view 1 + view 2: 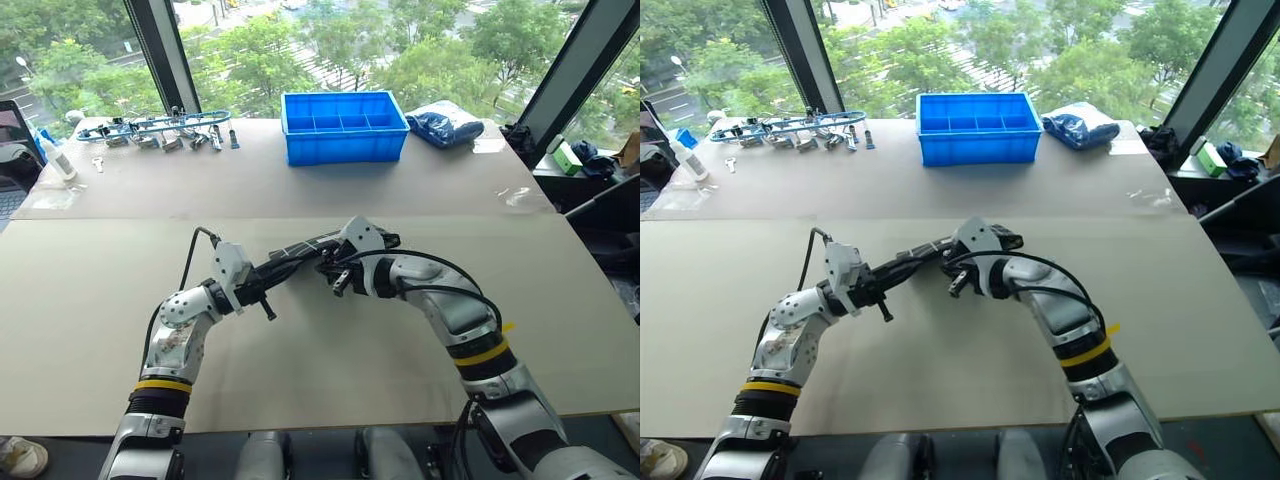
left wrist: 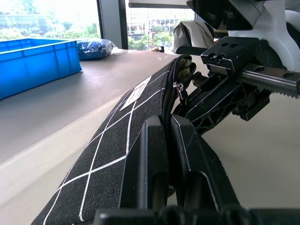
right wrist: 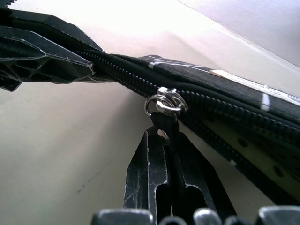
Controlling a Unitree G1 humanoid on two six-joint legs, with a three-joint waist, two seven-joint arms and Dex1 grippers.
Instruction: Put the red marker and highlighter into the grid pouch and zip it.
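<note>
Above the beige table (image 1: 120, 290), the left gripper (image 2: 167, 154) clamps one end of the black white-gridded fabric pouch (image 2: 119, 140). The right gripper (image 3: 166, 157) pinches its black zipper pull strap (image 3: 165, 125). Farther back stands a blue plastic compartment bin (image 1: 343, 128).

Grid pouch (image 1: 300, 250) between both end effectors

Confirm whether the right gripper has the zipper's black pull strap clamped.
Yes: the right gripper is shut on the black pull strap hanging from the metal ring of the black grid-lined fabric pouch.
</note>
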